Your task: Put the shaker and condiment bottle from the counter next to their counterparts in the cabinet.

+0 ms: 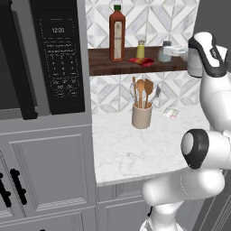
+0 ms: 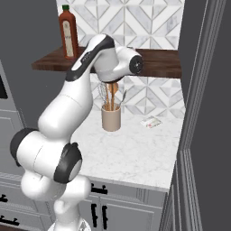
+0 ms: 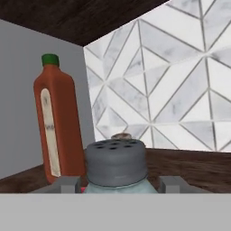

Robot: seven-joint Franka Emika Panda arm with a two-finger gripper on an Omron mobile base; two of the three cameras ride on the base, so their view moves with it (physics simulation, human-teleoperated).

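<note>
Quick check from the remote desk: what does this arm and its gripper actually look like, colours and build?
The arm is glossy white with rounded, tube-like links, and black caps and bands at the joints. One joint has a grey round end face. No cables show. The gripper has small grey finger tips, blocky and square-edged.

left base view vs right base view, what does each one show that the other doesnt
Left base view alone: microwave, yellow-green shaker, small red packet, and the blue-grey shaker on the wooden shelf, shut between the fingers. Right base view alone: the black handles under the counter. Both share: tall red bottle, utensil crock, white packet.
</note>
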